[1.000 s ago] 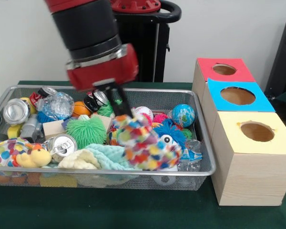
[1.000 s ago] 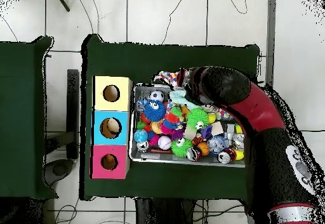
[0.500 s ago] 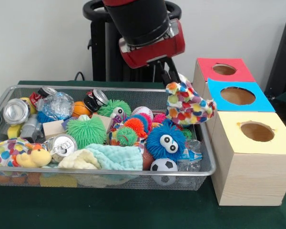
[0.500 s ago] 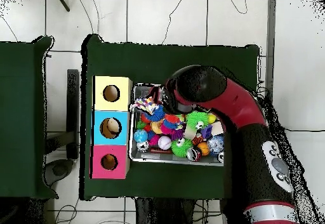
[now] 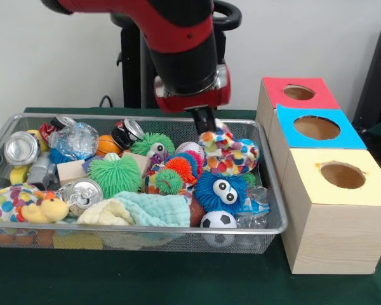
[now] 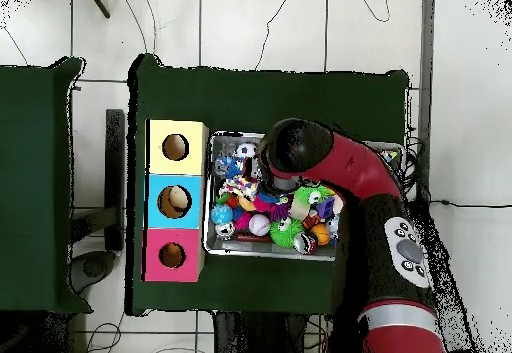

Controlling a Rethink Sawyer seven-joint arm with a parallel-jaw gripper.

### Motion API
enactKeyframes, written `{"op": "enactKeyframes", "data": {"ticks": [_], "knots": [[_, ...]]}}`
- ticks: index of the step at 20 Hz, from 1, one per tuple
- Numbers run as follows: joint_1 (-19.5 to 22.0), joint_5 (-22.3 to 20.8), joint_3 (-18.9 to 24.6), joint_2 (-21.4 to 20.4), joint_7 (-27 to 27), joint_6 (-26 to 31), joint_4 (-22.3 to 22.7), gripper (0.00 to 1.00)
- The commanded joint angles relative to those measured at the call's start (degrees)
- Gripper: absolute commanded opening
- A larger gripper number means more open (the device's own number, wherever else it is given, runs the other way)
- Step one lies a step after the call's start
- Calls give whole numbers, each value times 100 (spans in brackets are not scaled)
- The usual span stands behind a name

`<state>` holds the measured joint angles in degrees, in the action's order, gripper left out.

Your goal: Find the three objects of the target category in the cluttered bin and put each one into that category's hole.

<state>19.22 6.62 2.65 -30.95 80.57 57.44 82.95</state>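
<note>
Plush toy [image 5: 230,152], multicoloured and spotted, hangs low over the wire bin's [image 5: 274,190] far corner beside the boxes, apparently touching the clutter beneath. Gripper [image 5: 206,124] fingers pinch its upper edge. Three boxes stand against the bin: yellow hole [image 5: 342,175], blue hole [image 5: 316,128], red hole [image 5: 298,93]. Judgement: lift clear of the rim before crossing, then centre the limp toy over the proper hole.
</note>
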Motion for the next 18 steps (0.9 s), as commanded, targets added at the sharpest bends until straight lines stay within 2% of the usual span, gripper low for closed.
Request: {"op": "enactKeyframes", "data": {"ticks": [1,4,5,18], "knots": [[-123,-532,-605,409,1428,-555,-96,0],[-127,-488,-596,385,1360,-568,-17,0],[-145,-464,-616,396,1355,-555,-48,100],[-226,-476,-814,416,1323,-718,-125,100]]}}
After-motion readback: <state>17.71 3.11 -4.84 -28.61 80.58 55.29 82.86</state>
